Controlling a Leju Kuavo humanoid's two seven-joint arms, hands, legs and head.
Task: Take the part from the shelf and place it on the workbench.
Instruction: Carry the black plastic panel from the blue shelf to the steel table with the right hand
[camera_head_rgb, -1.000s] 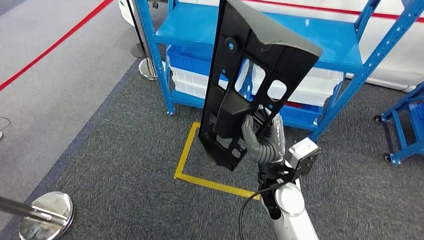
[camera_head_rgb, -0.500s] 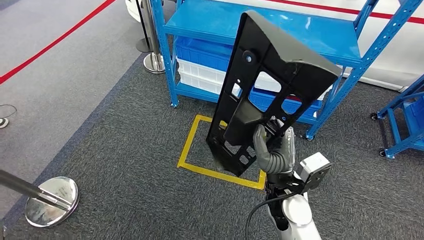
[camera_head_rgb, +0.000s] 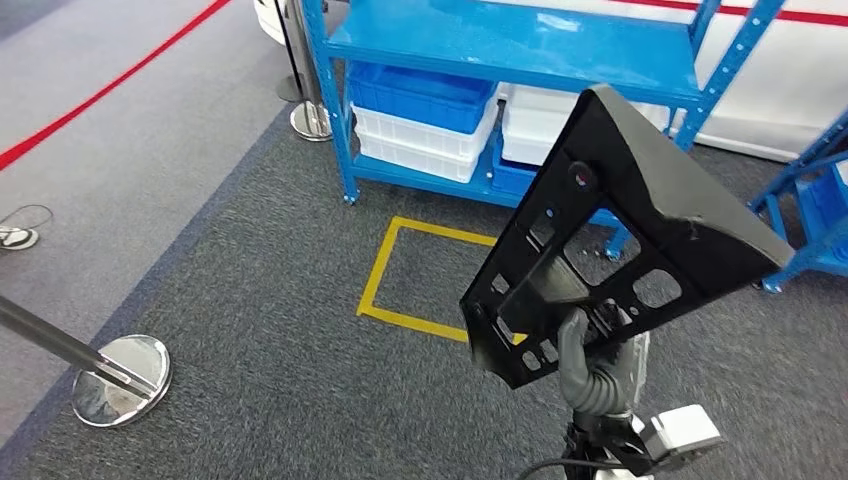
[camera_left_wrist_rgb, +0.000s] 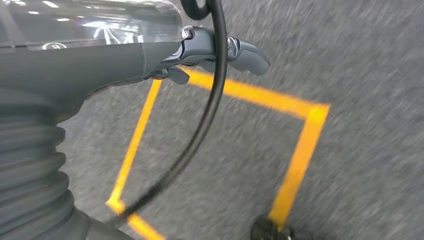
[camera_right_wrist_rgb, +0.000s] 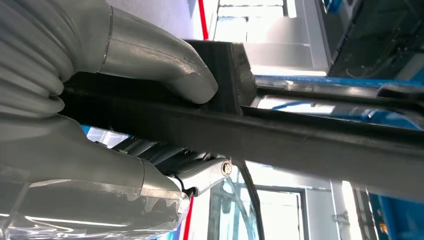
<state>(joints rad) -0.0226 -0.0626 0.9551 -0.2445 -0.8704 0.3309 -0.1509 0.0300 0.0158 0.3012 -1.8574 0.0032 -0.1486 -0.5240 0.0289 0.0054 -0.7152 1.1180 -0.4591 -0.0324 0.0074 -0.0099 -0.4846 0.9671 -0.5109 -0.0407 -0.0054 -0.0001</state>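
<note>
My right hand (camera_head_rgb: 596, 372) is clamped on the part's (camera_head_rgb: 610, 235) lower end, low right of frame; its long axis rises up-right. Left hand (camera_left_wrist_rgb: 220, 52): open and empty.

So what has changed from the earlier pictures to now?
The whole head view has shifted, so the camera moved; the blue shelf and yellow floor square likely stayed in place. The black part now leans further to the right and sits lower right in view. The right hand grips its lower end as before. The left hand holds nothing.
</note>
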